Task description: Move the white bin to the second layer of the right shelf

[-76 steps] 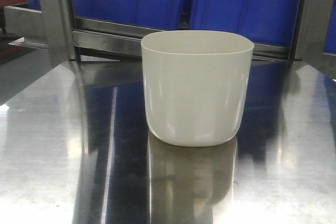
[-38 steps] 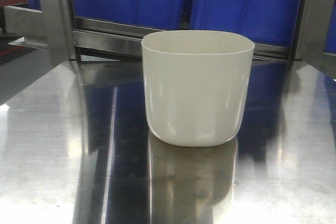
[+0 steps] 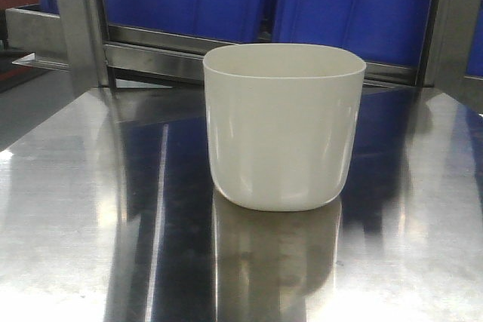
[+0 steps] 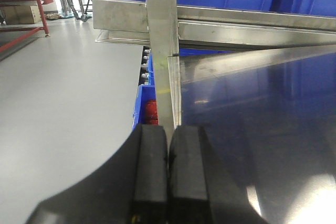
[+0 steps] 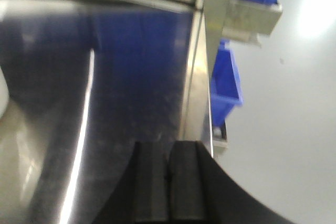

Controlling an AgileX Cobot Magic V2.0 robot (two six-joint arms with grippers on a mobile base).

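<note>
The white bin [image 3: 283, 122] stands upright in the middle of the shiny steel tabletop [image 3: 75, 209] in the front view, with no gripper near it. A sliver of the white bin [image 5: 2, 95] shows at the left edge of the right wrist view. My left gripper [image 4: 168, 140] is shut with nothing between its black pads, over the table's left edge. Over the table's right edge, my right gripper [image 5: 168, 153] is also shut and holds nothing. The right shelf second layer is out of view.
Blue crates [image 3: 347, 9] sit on a steel rack tier behind the table. A steel upright post [image 4: 163, 40] rises at the table's left corner, another post [image 5: 215, 19] at the right. A smaller blue box [image 5: 226, 85] sits below the right edge. Grey floor [image 4: 58, 93] lies on both sides.
</note>
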